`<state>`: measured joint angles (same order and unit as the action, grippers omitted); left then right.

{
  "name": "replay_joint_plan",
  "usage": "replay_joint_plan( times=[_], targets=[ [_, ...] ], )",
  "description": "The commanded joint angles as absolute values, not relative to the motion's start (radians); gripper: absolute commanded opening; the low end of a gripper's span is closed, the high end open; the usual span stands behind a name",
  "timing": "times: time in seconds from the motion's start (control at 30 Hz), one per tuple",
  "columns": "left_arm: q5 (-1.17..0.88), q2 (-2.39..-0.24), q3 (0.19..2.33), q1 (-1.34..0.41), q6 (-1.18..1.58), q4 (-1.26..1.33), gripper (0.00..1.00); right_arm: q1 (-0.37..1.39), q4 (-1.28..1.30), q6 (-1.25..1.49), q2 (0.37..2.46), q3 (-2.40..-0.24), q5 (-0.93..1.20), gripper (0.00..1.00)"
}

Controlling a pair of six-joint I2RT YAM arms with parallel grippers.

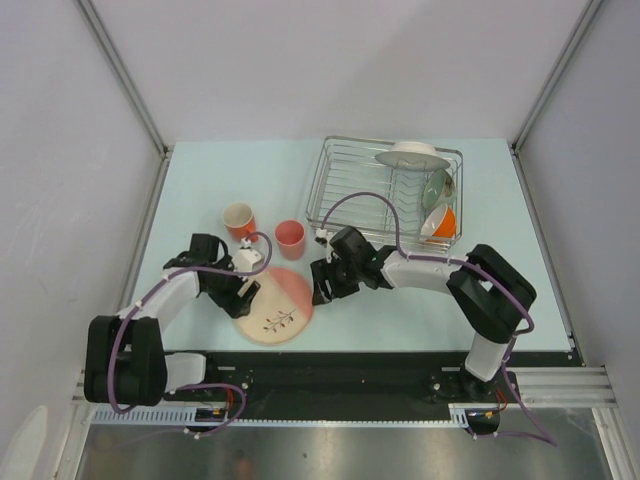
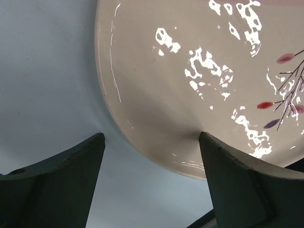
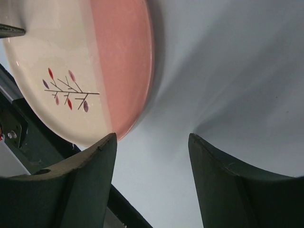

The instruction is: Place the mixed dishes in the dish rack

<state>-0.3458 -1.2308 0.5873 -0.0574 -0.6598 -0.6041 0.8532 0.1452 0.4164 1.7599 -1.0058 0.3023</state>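
Observation:
The cream-and-pink plate [image 1: 273,305] with a leaf sprig lies flat on the table near the front edge. My left gripper [image 1: 247,292] is at its left rim, open; in the left wrist view the cream rim of the plate [image 2: 190,71] reaches between the fingers of the left gripper [image 2: 149,137]. My right gripper [image 1: 322,288] is at the plate's right side, open and holding nothing. In the right wrist view the plate [image 3: 80,61] has its pink edge beside one finger of the right gripper [image 3: 152,137]. The dish rack [image 1: 340,165] stands at the back right.
An orange cup [image 1: 239,219] with a cream inside and a small pink cup [image 1: 289,238] stand upright just behind the plate. The rack holds a white dish [image 1: 412,155], a green bowl [image 1: 437,187] and an orange-and-white dish [image 1: 440,222]. The black base rail [image 1: 330,365] runs close in front.

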Motion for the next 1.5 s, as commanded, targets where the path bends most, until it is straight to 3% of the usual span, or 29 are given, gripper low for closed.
replay_joint_plan(
  times=[0.0, 0.4, 0.53, 0.8, 1.03, 1.1, 1.47],
  targets=[
    [-0.402, -1.276, 0.615, -0.032, -0.667, -0.586, 0.86, 0.874, 0.129, 0.377, 1.770, -1.014, 0.322, 0.66],
    [-0.548, -1.446, 0.738, -0.026, -0.653, -0.676, 0.75, 0.887, 0.100, 0.370, 1.795, -1.009, 0.357, 0.63],
    [-0.586, -1.482, 0.752, -0.028, -0.666, -0.689, 0.59, 0.887, 0.074, 0.371, 1.815, -1.008, 0.383, 0.62],
    [-0.627, -1.525, 0.781, -0.034, -0.713, -0.715, 0.41, 0.876, 0.022, 0.387, 1.864, -1.017, 0.411, 0.61],
    [-0.683, -1.552, 0.841, -0.049, -0.736, -0.747, 0.06, 0.853, -0.037, 0.413, 1.885, -1.000, 0.448, 0.58],
    [-0.690, -1.552, 0.856, -0.058, -0.724, -0.744, 0.00, 0.841, -0.055, 0.422, 1.888, -0.991, 0.466, 0.57],
    [-0.695, -1.500, 0.888, -0.183, -0.658, -0.727, 0.00, 0.825, -0.083, 0.433, 1.899, -0.976, 0.494, 0.49]
  ],
)
